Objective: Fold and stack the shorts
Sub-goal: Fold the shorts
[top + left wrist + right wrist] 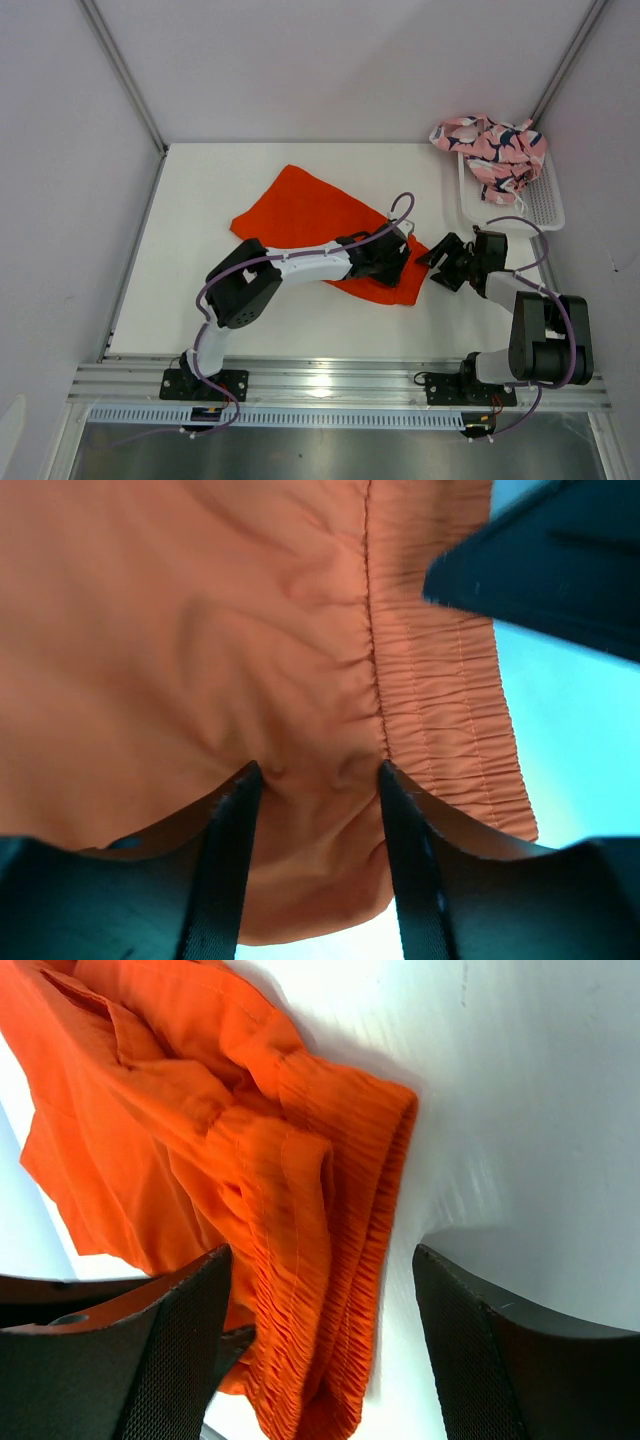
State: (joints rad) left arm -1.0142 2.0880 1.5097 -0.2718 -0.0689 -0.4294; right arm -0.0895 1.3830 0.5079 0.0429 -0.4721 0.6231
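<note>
The left tool (pixel 316 776) stood part-open over the orange shorts (pixel 200 630) puckering between its tips, the right tool (pixel 320 1260) wide apart astride the waistband (pixel 300 1190); each should probably grip deep before lifting.

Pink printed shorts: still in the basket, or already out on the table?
Still in the basket: the pink shorts lie bunched over its far end, spilling past the rim, not folded.
</note>
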